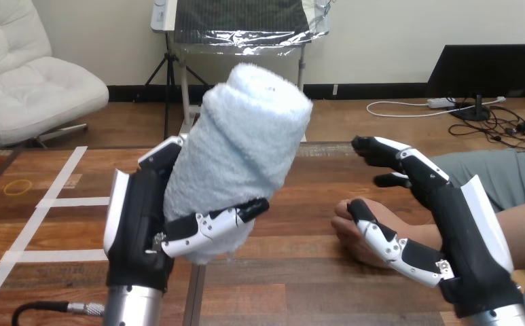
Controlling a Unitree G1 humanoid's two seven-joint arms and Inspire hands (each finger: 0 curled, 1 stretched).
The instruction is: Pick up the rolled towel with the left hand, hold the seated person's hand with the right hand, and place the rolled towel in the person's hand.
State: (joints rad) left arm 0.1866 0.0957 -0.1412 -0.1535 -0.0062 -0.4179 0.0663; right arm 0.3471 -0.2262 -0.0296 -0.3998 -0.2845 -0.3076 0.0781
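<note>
Gripping rolled towel (242,146) above wooden table (293,285)

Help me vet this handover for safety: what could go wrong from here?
The pale blue rolled terry towel stands above the left hand, which grips only its lower part; it may tip out. The person's hand lies partly under the right hand, leaving little room to receive it.

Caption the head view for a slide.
The left robot hand holds the rolled towel raised; the right robot hand lies over the person's hand.
</note>
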